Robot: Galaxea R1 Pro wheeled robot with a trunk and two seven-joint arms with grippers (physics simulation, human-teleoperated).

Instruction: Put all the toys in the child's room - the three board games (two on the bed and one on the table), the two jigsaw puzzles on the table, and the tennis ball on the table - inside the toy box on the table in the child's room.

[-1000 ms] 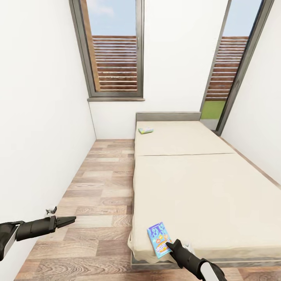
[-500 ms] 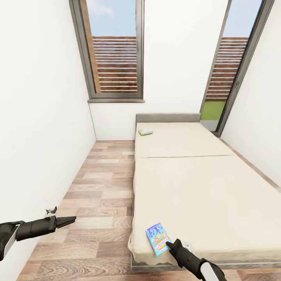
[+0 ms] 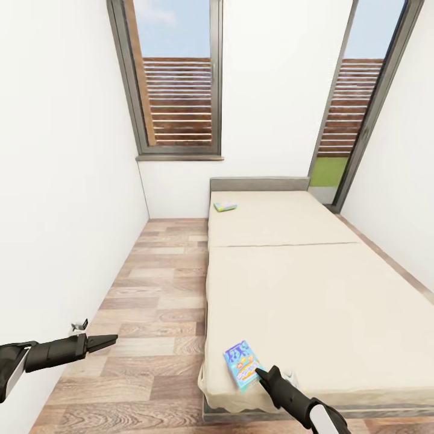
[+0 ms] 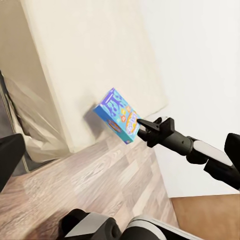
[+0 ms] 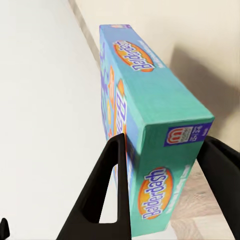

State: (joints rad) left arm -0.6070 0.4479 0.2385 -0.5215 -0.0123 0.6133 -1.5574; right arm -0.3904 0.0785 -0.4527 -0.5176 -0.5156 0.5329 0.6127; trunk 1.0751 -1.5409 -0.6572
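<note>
Evidently light and stiff, the game box [image 3: 242, 366] sits pinched at its near end by the right gripper [image 3: 260, 375]; slick card could swing. Left gripper [image 3: 110, 340] is open and empty over the floor.

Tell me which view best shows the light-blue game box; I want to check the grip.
The right wrist view: the light-blue cardboard game box sits close up between the right end effector fingers. The head view and left wrist view show it small at the cream bed corner.

A low cream-beige bed [image 3: 313, 289] is seen; a small green game box [image 3: 225, 207] lies flat at its 11 o'clock corner.
</note>
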